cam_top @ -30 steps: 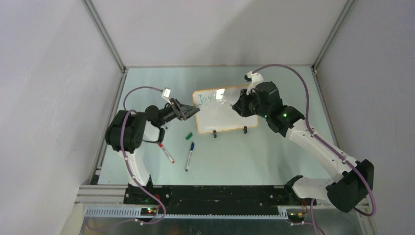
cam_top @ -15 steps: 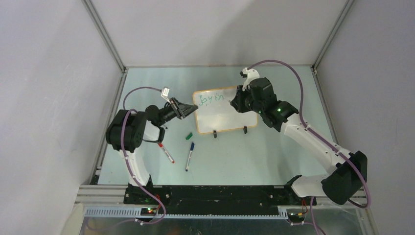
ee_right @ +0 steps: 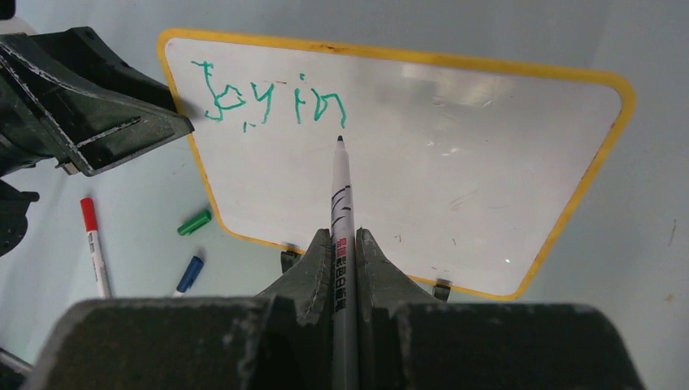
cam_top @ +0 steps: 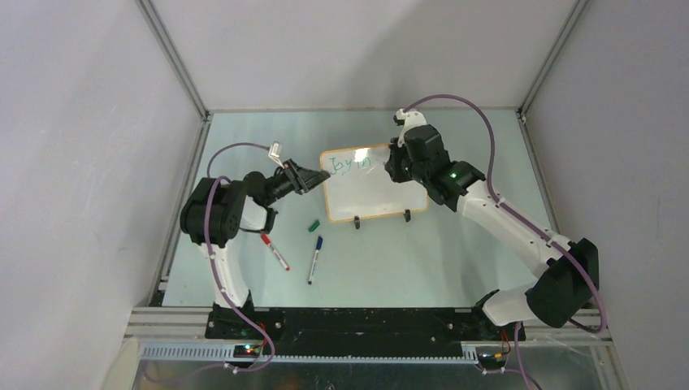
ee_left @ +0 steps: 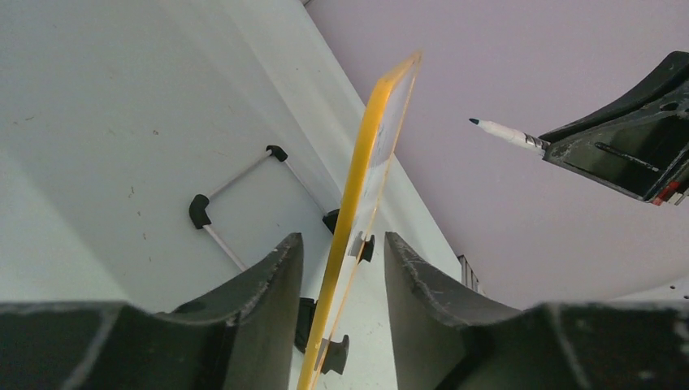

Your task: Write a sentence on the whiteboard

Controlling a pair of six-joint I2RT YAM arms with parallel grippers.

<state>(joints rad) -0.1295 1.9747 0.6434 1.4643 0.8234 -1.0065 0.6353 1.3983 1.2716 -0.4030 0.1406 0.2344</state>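
Clearly legible: the sentence (ee_right: 272,97) reads "Joy in", in thin green letters on one line, in the upper left corner of the whiteboard (ee_right: 455,162).
Print on the pen: the held marker (ee_right: 341,195) has red and black characters on its white barrel (too small to read).
Whiteboard: it stands upright on two black clip feet (cam_top: 356,221) and has an orange-yellow frame with rounded corners.
Right gripper (ee_right: 345,240): clenched on the held marker, facing the whiteboard's front. The tip points just below the "n"; from the left wrist view it stands apart from the whiteboard's face.
Left gripper (ee_left: 341,244): at the whiteboard's left edge, with the jaws spread to either side of the frame. A gap shows on each side and nothing is gripped.
Loose items: a green cap (cam_top: 313,226), a blue marker (cam_top: 314,258) and a red marker (cam_top: 275,252) lie in front of the whiteboard's lower left corner.
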